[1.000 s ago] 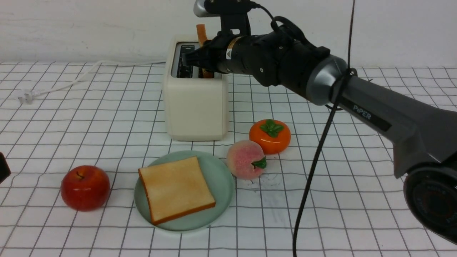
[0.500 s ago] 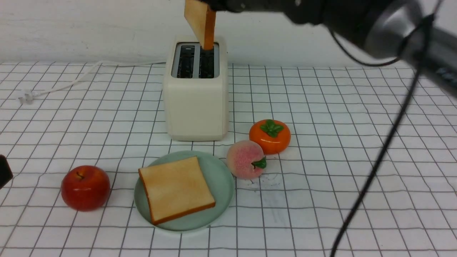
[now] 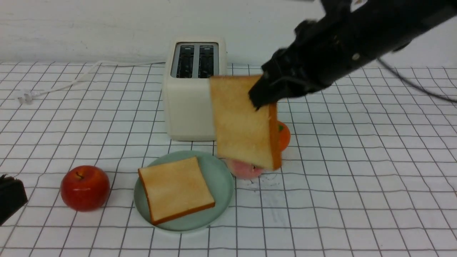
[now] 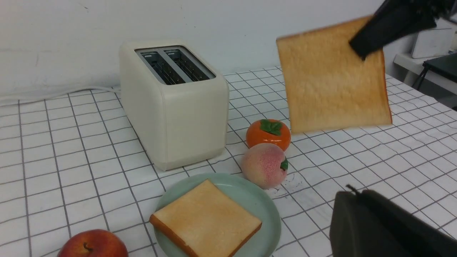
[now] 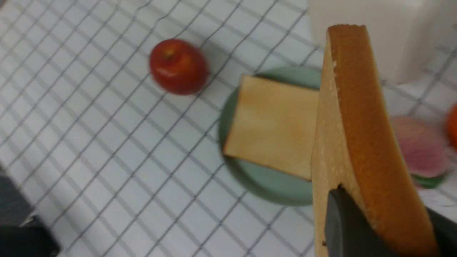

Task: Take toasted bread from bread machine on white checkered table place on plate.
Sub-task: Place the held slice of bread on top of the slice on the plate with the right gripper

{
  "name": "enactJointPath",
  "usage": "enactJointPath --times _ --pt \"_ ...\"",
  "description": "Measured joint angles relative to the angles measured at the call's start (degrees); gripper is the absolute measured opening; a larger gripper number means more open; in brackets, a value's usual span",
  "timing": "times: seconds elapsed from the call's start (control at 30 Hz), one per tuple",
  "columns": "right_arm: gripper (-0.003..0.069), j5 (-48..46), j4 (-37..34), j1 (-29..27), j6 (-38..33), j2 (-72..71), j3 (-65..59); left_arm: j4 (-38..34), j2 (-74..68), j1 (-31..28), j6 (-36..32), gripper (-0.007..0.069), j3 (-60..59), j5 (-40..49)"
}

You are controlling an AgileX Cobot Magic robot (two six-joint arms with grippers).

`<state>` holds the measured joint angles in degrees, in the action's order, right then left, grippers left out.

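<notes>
My right gripper (image 3: pixel 262 96) is shut on one slice of toasted bread (image 3: pixel 242 121) by its upper corner. The slice hangs upright in the air, in front of the bread machine (image 3: pixel 194 89) and above the plate's right rim. Both toaster slots are empty. A second slice (image 3: pixel 176 189) lies flat on the mint-green plate (image 3: pixel 223 178). In the right wrist view the held slice (image 5: pixel 357 125) sits edge-on between the fingers (image 5: pixel 341 221), over the plate (image 5: pixel 264 182). My left gripper (image 3: pixel 10 196) is raised at the table's left edge; its jaws are together and empty (image 4: pixel 351 194).
A red apple (image 3: pixel 85 187) sits left of the plate. A peach (image 3: pixel 242 169) and an orange persimmon (image 3: pixel 284 135) sit right of it, partly hidden behind the held slice. The toaster's white cord (image 3: pixel 89 73) runs left along the checkered table (image 3: pixel 357 178).
My right gripper has lifted the slice out of the toaster's right slot and carried it to in front of the toaster. The left gripper has shifted slightly into view.
</notes>
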<state>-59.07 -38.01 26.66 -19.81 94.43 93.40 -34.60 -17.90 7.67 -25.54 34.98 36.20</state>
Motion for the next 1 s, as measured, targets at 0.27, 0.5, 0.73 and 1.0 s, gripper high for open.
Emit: enactJointPath --times 0.27,0.5,0.73,1.0 --pt "0.0108 1.68 -31.11 0.32 -17.39 16.05 -1.98 0.21 0.00 0.00 0.00 -0.0011 0.00 2.12" --pt "0.0108 4.69 -37.14 0.27 -19.55 25.08 0.49 0.31 0.00 0.00 0.00 -0.0008 0.00 4.32" --pt "0.0232 10.55 -32.86 0.27 -17.94 27.34 1.14 0.38 0.00 0.00 0.00 -0.0002 0.00 4.50" --pt "0.0534 10.03 -17.79 -0.21 -6.54 25.74 1.75 0.38 0.00 0.00 0.00 -0.0002 0.00 4.50"
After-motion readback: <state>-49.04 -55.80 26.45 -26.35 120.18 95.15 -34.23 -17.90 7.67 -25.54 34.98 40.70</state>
